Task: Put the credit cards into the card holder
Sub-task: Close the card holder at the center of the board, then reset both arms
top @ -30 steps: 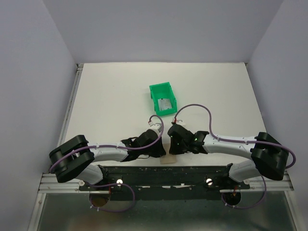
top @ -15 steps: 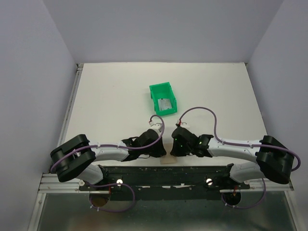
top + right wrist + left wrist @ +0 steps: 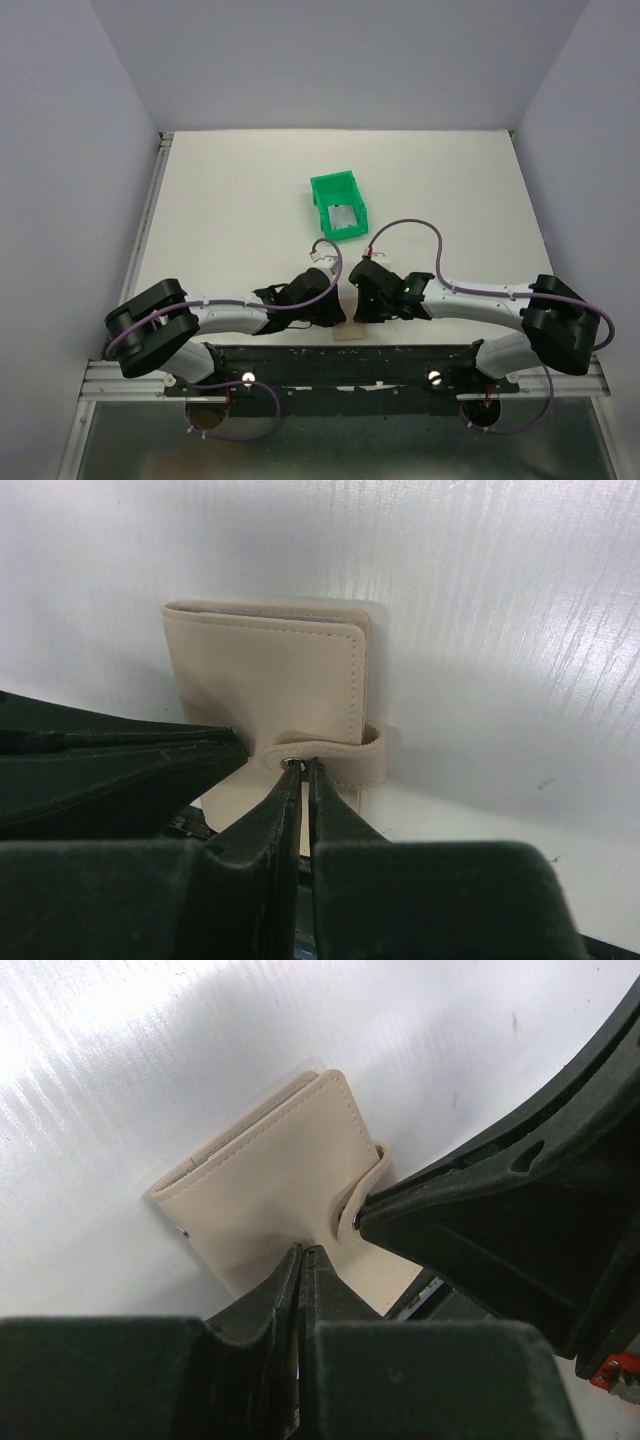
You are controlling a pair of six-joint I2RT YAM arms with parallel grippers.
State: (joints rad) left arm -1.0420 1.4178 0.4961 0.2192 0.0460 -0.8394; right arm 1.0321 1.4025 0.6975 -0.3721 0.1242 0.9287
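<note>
The tan card holder (image 3: 349,335) lies closed at the table's near edge, its strap (image 3: 335,758) snapped over the front. It fills the left wrist view (image 3: 265,1175) and the right wrist view (image 3: 265,670). My left gripper (image 3: 302,1252) is shut, its tips resting on the holder's front face. My right gripper (image 3: 302,766) is shut too, its tips touching the strap's end at the snap. From above, the left gripper (image 3: 335,313) and the right gripper (image 3: 358,313) meet over the holder and hide most of it. A silver credit card (image 3: 343,219) lies in the green bin.
The green plastic bin (image 3: 322,189) stands mid-table, beyond both grippers. The black mounting rail (image 3: 340,358) runs right in front of the holder at the table's near edge. Grey walls enclose the table on three sides.
The right arm swung a little to the right half a second ago and has come back beside the holder. The left arm has stayed still.
</note>
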